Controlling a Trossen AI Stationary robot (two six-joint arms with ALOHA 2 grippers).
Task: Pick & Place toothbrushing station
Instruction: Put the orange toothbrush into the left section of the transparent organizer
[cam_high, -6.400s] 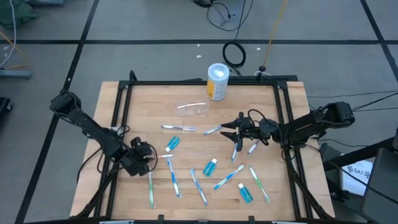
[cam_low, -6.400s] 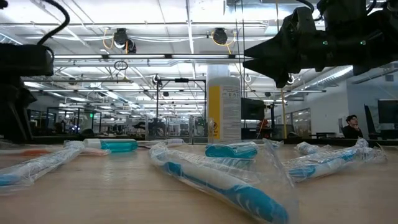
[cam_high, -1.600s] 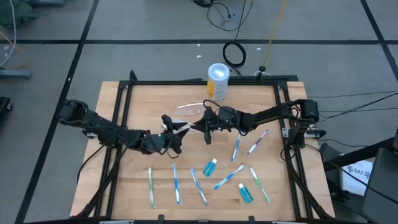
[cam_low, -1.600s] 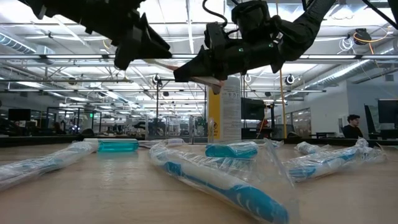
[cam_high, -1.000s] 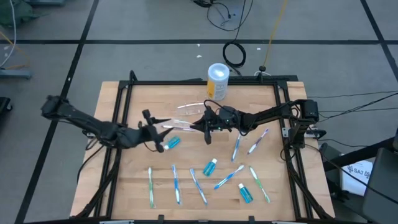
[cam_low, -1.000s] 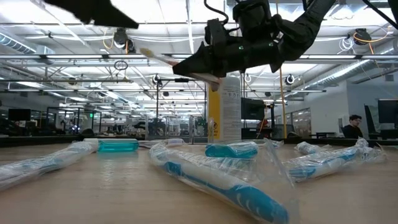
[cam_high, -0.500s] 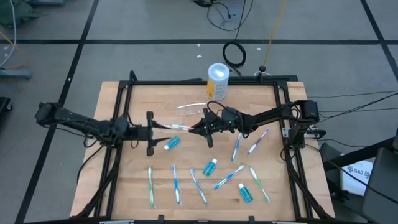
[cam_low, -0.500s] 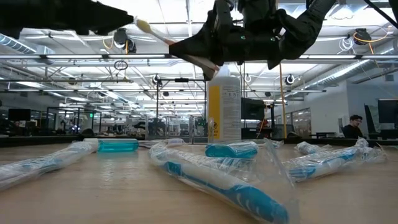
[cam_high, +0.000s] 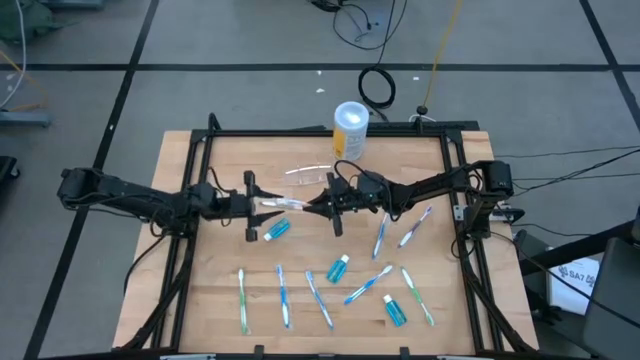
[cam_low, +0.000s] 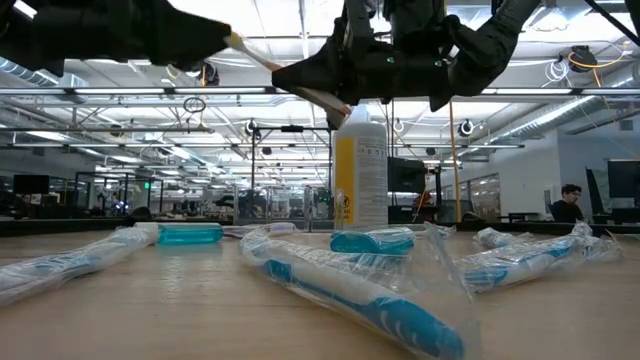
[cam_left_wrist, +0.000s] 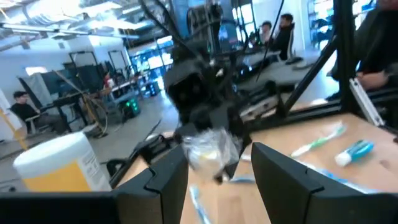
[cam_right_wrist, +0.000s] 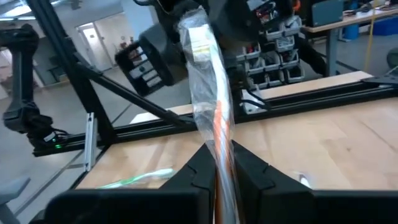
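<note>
We read this as a mid-air handover step over the table (cam_high: 200, 300): the right gripper (cam_high: 318, 203) is clamped on a wrapped toothbrush (cam_right_wrist: 210, 118), with the left gripper (cam_high: 252, 206) spread apart around its far end. Next move calls for the left to close, we judge (clear holder stands upright near the yellow container (cam_high: 349, 131), untouched).

three blue tubes (cam_high: 338, 268), one clear holder, one bottle (cam_high: 350, 130)
</note>
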